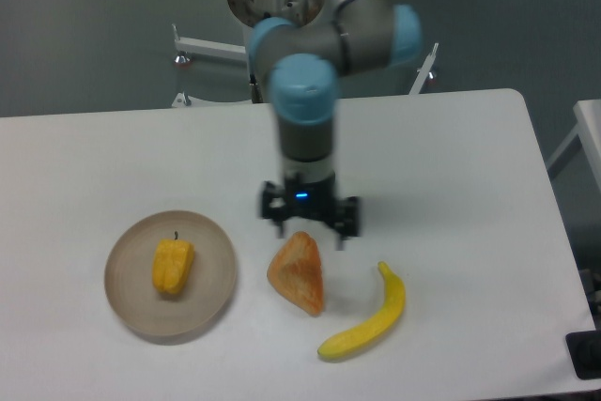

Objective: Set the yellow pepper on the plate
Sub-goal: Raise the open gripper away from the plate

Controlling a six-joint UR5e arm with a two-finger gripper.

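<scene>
The yellow pepper [174,266] is a small blocky yellow-orange toy with a tiny dark stem. It lies inside the round beige plate [122,298] at the front left of the table. My gripper [310,232] hangs to the right of the plate, high above an orange-red wedge piece [299,272]. Its fingers stand apart and hold nothing.
A long curved yellow banana [368,320] lies at the front, right of the wedge. The table's right edge runs near x 600. A white metal frame [211,49] stands behind the table, next to the arm's base.
</scene>
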